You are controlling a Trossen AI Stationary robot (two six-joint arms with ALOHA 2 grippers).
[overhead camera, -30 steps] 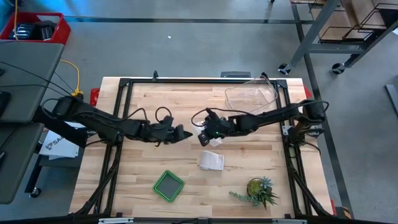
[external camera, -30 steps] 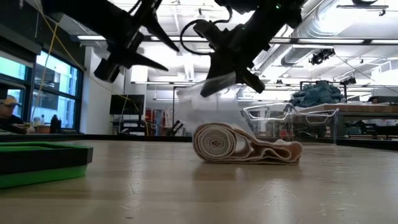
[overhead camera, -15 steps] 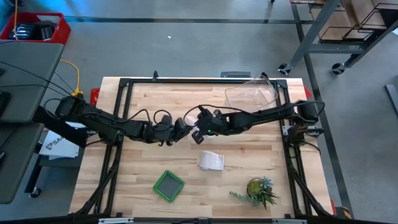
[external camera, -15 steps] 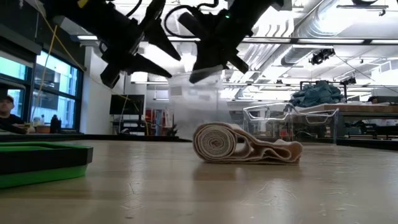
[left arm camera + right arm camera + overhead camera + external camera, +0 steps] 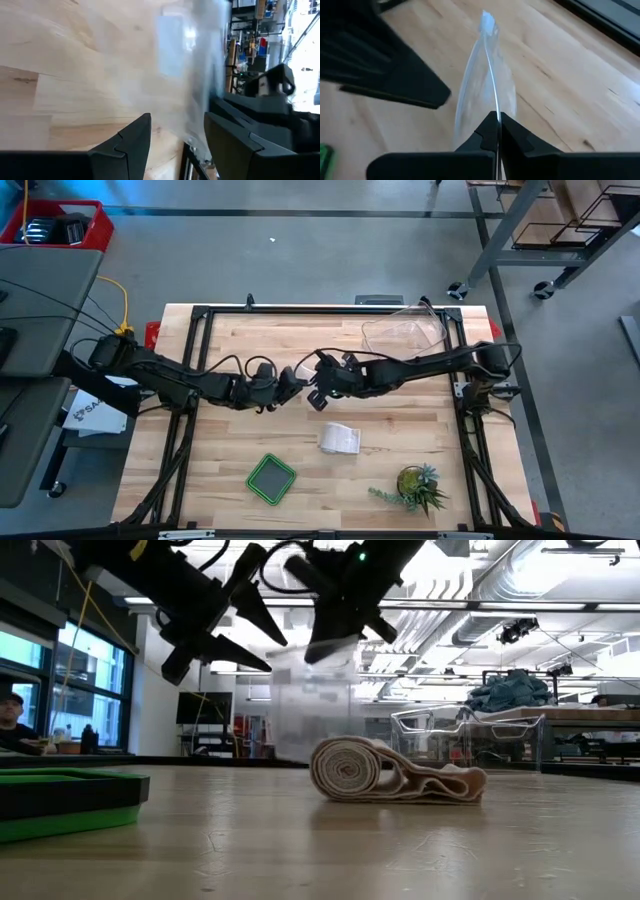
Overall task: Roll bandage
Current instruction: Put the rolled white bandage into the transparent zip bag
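Observation:
The bandage (image 5: 339, 438) lies on the wooden table near the middle, partly rolled, with a loose folded tail; in the low view (image 5: 395, 772) the roll rests on its side. My right gripper (image 5: 318, 387) hovers above the table centre, shut on a clear plastic bag (image 5: 312, 705) that hangs below it. My left gripper (image 5: 292, 382) is open just to the bag's left, at the same height. In the left wrist view, its fingers stand on either side of the bag's edge (image 5: 200, 75). I cannot tell whether they touch it. My right gripper pinches the clear bag's upper edge (image 5: 493, 114) between its two shut fingers. The bag's thin folded film runs edge-on out from the fingertips. In the low view the bag hangs below the gripper (image 5: 335, 625), clear of the table.
A clear plastic tub (image 5: 405, 332) stands at the far right of the table. A green tray (image 5: 271, 478) sits near the front edge and a small potted plant (image 5: 415, 485) at the front right. A person (image 5: 12, 715) sits beyond the table's left side.
My right gripper has carried the bag toward the table's left and a little up; the bag has swung from slanting to hanging straight down. My left gripper has shifted slightly toward the far edge, and the two grippers now stand close together.

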